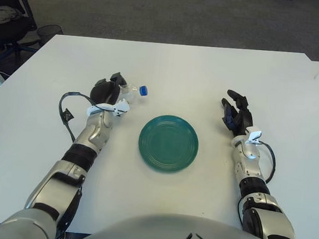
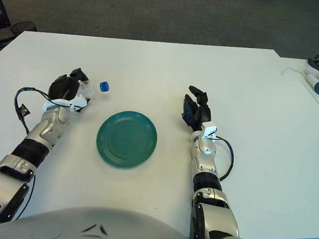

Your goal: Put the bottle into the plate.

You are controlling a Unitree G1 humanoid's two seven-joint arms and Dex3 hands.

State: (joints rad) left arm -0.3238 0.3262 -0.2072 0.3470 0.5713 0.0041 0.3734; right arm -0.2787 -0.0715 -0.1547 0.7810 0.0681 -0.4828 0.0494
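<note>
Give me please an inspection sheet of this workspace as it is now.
Surface: white table.
Job's things: clear bottle with blue cap, held on its side left of the green plate; plate holds nothing.
Clutter: small white device with cord on the next table, far right.
Hands: left hand shut on the bottle; right hand open, right of the plate.
Cables: black loops at both wrists.
Surroundings: dark carpet, office chair at far left.

No text, label, brand or number can be read on anything here
</note>
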